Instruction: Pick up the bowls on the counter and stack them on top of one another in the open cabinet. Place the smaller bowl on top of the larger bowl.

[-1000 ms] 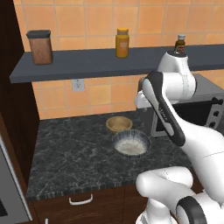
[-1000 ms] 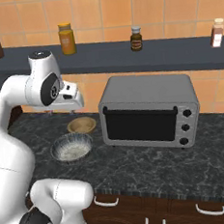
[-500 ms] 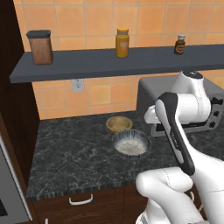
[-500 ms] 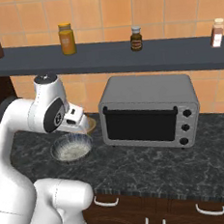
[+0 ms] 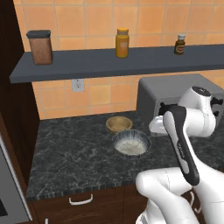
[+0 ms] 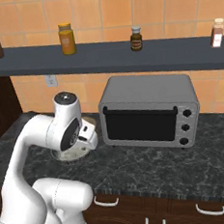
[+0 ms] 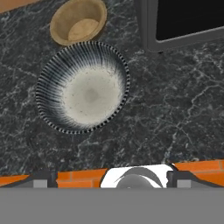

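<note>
Black marble table point(image 5: 74, 153) carries both bowls, touching or nearly so — the larger striped bowl point(image 7: 83, 86) nearer the robot, the smaller tan bowl point(image 7: 79, 22) just behind it, beside the toaster oven point(image 6: 150, 111). Above them the end effector point(image 6: 87, 138) hangs with fingers spread wide, holding nothing — the slate shelf point(image 5: 109, 61) holds only jars.

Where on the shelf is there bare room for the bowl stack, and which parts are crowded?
On the shelf: a wide bare stretch between the brown canister and the orange jar, a shorter one between that jar and the small dark bottle. On the counter, both bowls crowd the toaster oven; its left half is bare.
</note>
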Tool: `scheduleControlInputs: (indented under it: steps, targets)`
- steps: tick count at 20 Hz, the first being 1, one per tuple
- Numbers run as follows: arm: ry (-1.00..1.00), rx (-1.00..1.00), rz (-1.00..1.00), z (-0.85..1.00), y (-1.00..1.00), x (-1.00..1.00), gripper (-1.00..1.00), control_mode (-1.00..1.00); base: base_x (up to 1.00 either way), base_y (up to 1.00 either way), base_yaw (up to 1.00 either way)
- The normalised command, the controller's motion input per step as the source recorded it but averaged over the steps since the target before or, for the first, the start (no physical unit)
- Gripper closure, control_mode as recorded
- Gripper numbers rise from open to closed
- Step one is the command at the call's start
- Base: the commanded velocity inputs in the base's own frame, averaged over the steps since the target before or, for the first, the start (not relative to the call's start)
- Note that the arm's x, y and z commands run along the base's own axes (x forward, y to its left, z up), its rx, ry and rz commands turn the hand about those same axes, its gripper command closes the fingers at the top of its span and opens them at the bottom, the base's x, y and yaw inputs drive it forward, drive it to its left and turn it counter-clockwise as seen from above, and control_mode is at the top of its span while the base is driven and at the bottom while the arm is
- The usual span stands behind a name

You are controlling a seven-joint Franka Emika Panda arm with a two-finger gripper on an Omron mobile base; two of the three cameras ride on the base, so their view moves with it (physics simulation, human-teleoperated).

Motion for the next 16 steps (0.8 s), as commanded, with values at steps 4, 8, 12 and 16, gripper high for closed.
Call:
scheduleControlInputs:
  steps: [4, 8, 12, 16]
  targets:
    - [0.07, 0.00, 0.00, -0.25, -0.01, 0.13, -1.00, -1.00, 0.00, 0.00, 0.00]
    - [0.05, 0.01, 0.00, -0.14, -0.11, 0.05, -1.00, -1.00, 0.00, 0.00, 0.00]
    - [0.01, 0.00, 0.00, -0.15, -0.06, 0.09, -1.00, -1.00, 0.00, 0.00, 0.00]
    - [0.06, 0.02, 0.00, -0.21, -0.05, 0.27, -1.00, -1.00, 0.00, 0.00, 0.00]
